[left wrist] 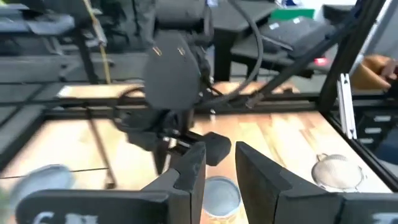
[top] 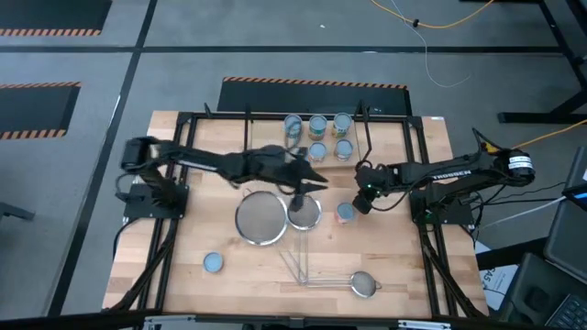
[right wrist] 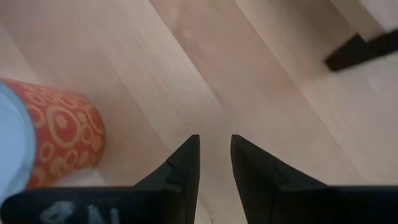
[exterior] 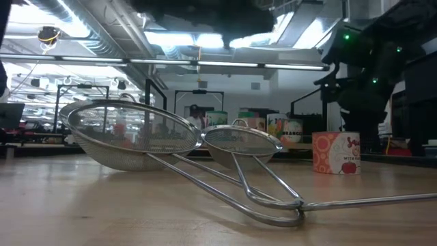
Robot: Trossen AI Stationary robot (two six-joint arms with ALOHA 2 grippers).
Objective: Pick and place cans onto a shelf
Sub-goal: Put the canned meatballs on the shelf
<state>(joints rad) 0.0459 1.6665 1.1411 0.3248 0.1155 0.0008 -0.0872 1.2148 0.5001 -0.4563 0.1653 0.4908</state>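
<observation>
Steel strainers (exterior: pixel 136 137) partly hide shelf (exterior: pixel 273 126) cans (exterior: pixel 246 123).

The left gripper (left wrist: pixel 220 171) fills the near edge of the left wrist view, its two dark fingers (left wrist: pixel 193 171) standing slightly apart with a narrow gap between them. Just beyond the fingertips, seen through that gap, sits a can (left wrist: pixel 219 198) with a pale round top. Farther ahead hangs the other arm's dark gripper (left wrist: pixel 177 93) over the wooden table (left wrist: pixel 283 134). Off to one side of the fingers lies a small mesh strainer (left wrist: pixel 337 171).
</observation>
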